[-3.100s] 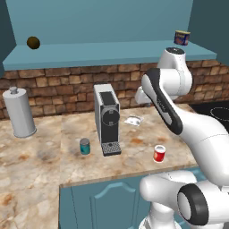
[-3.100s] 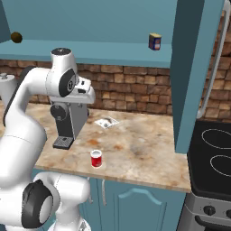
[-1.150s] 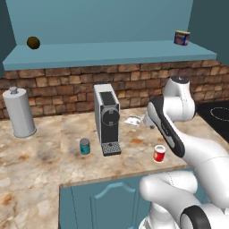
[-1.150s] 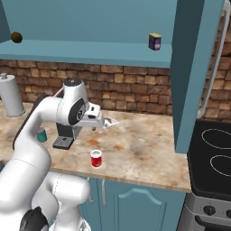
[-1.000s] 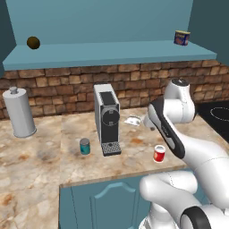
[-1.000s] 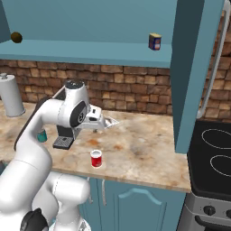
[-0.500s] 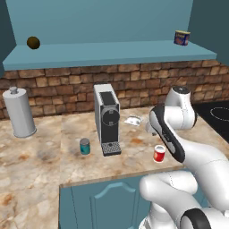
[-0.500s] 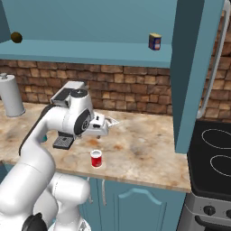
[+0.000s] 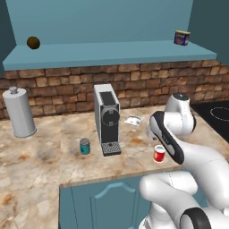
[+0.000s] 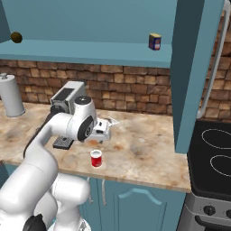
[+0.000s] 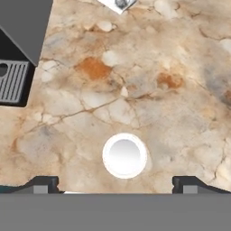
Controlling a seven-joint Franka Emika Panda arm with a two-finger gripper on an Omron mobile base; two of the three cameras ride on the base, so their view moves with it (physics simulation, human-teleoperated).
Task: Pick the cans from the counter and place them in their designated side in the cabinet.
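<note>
Lining up over the red can [image 11: 124, 154] for the first pick.

Judged as the approach step: nothing lifted yet, both cans on the counter [image 9: 40, 165], none in the cabinet [image 9: 103, 56]. In the hand view, looking straight down on the pale lid, low centre of the frame, with the finger tips [image 11: 41, 183] wide apart at the bottom corners and nothing between them. Gripper [image 11: 117, 186] open and empty, the lid sitting a little above the line between the tips. In the left base view, red can at lower right of centre near the counter edge, teal can [image 9: 84, 146] left of centre, just beside the coffee machine [image 9: 107, 118]. Next, likely: shift slightly to centre the can between the tips, descend straight, close on its wall, then lift toward the shelf.
</note>
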